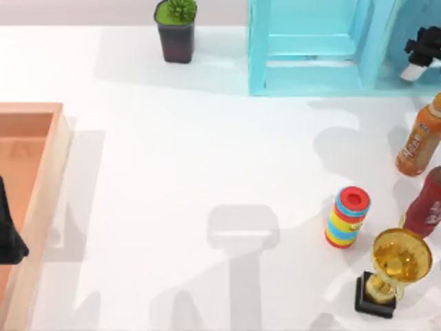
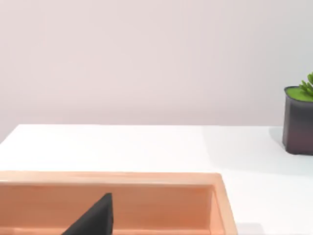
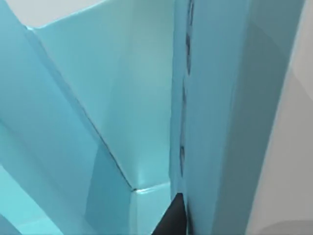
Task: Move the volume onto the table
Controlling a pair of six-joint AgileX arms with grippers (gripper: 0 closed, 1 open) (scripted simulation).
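Observation:
The teal-blue slab standing upright is a wall of the light-blue shelf unit (image 1: 310,48) at the table's back right. In the top view no volume shows between the shelf's walls. My right gripper (image 1: 422,49) hangs at the shelf's right end, close to its wall. One dark fingertip (image 3: 172,219) shows by the edge of the shelf's wall in the right wrist view. My left gripper (image 1: 7,238) is parked over the wooden tray at the far left. The white table (image 1: 207,158) spreads between them.
An orange-brown wooden tray (image 1: 41,200) sits at the left edge. A potted plant (image 1: 176,27) stands at the back. On the right stand an orange bottle (image 1: 417,138), a red bottle (image 1: 428,207), a striped can (image 1: 348,217) and a gold trophy (image 1: 393,272).

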